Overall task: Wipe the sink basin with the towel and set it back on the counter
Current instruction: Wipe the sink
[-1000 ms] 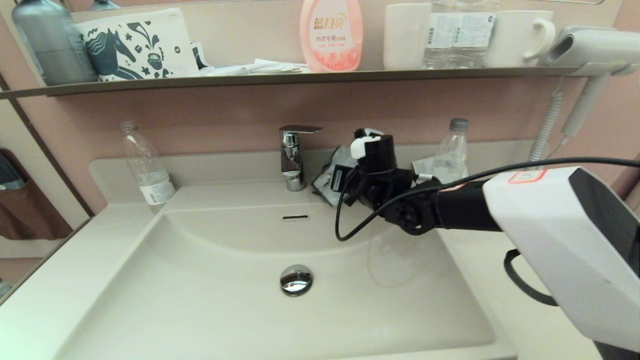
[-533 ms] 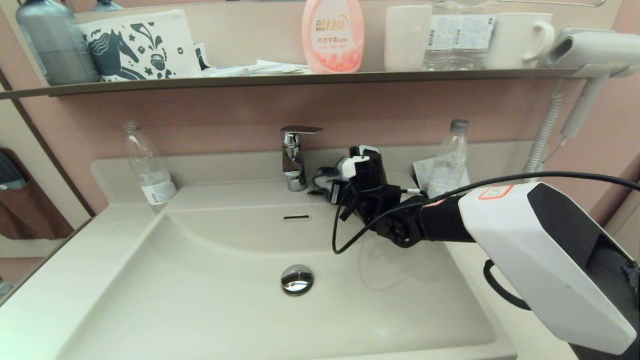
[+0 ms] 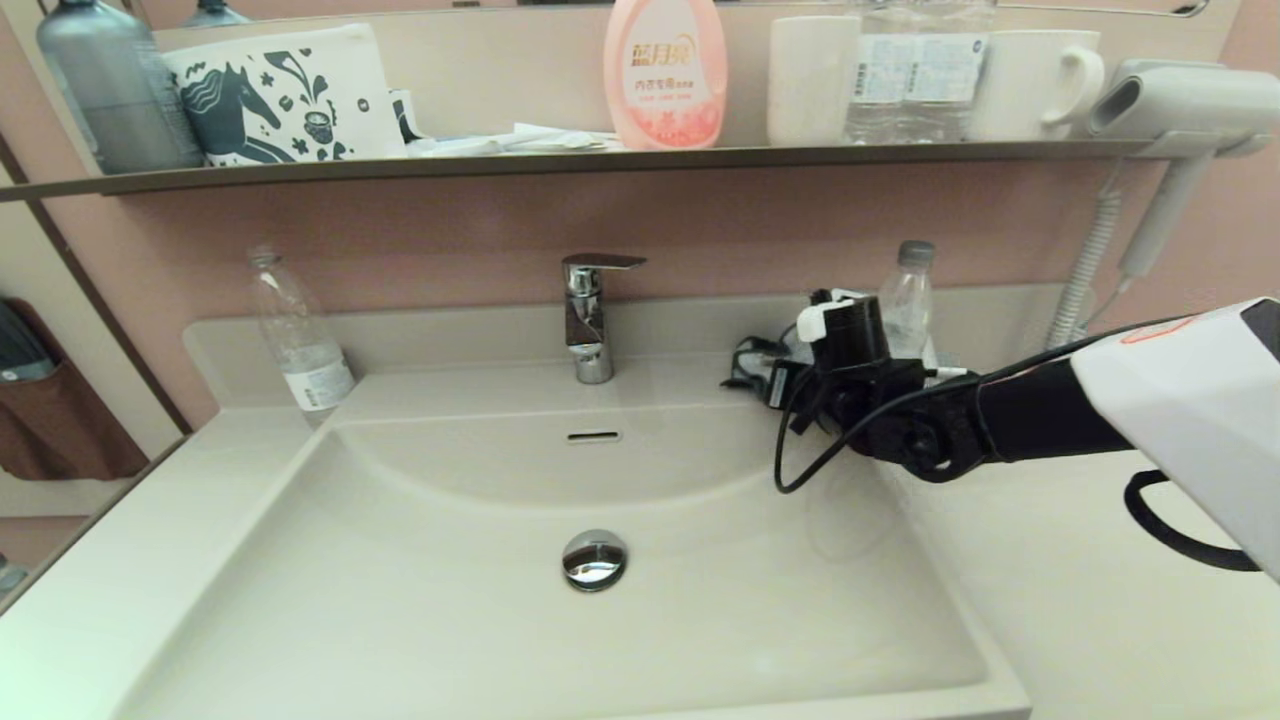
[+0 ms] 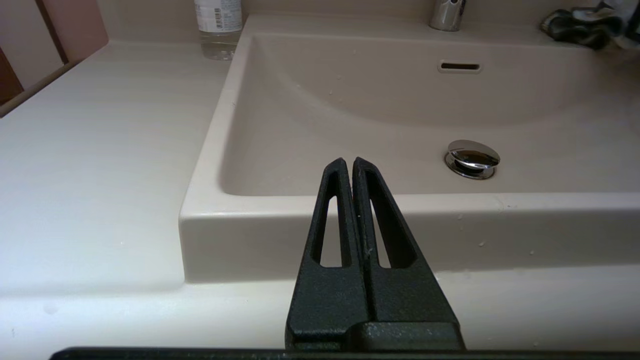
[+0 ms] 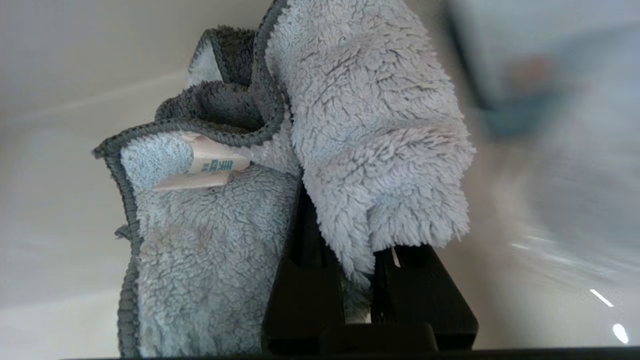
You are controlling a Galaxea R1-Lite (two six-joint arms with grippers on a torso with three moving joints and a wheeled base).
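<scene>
Cream counter [image 3: 1050,560]; two bottles [image 3: 296,340] on it, poss. paper

The right arm [image 3: 1010,425] reaches in from the right side, stretched out toward the back of the vanity, with its white forearm shell nearest the head camera and a black cable looping under the wrist. The right gripper [image 5: 350,235] is at the far end, fingers clamped on a bunched-up towel [image 5: 360,130] that drapes over them. The left gripper [image 4: 350,167] sits low at the front edge, pointing forward, its two black fingers [image 4: 335,200] pressed together with nothing between them. It just looks parked.
</scene>
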